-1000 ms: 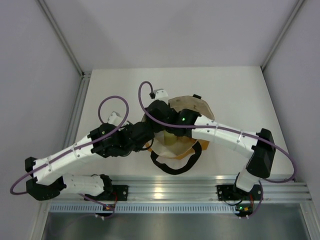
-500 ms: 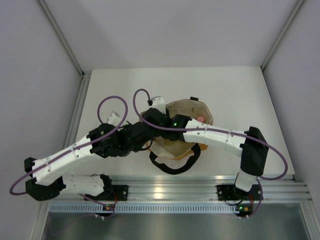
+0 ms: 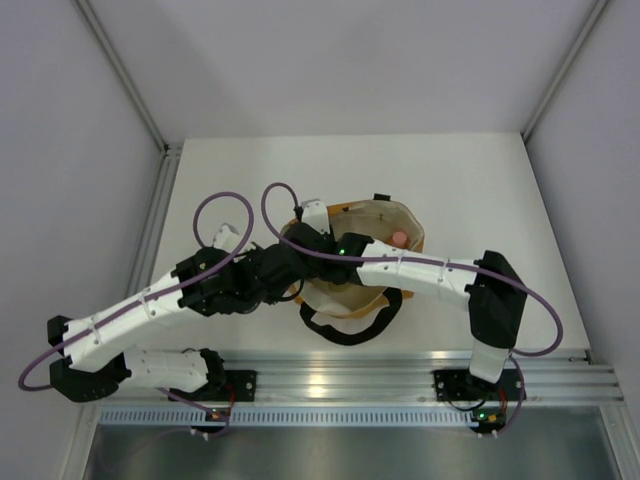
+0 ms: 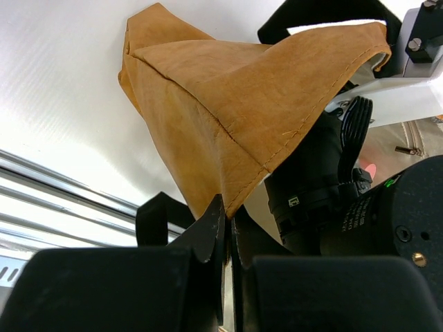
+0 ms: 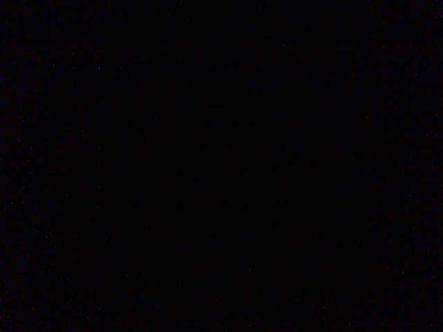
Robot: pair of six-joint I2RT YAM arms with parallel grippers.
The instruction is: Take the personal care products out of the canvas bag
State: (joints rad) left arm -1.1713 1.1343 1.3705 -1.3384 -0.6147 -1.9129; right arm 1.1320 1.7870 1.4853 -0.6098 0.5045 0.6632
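The tan-orange canvas bag stands at mid-table with its cream lining showing. My left gripper is shut on the bag's rim and holds that edge up; from above it sits at the bag's left side. My right arm's wrist reaches down into the bag's mouth. Its fingers are hidden inside, and the right wrist view is fully dark. A pink cap of one personal care product shows inside the bag at the right. The other products are hidden.
One of the bag's black loop handles lies on the white table in front of the bag. White walls enclose the table on three sides. An aluminium rail runs along the near edge by the arm bases.
The right arm has moved lower into the bag, uncovering the lining and the pink cap on the right. The left arm has kept its grip and place.
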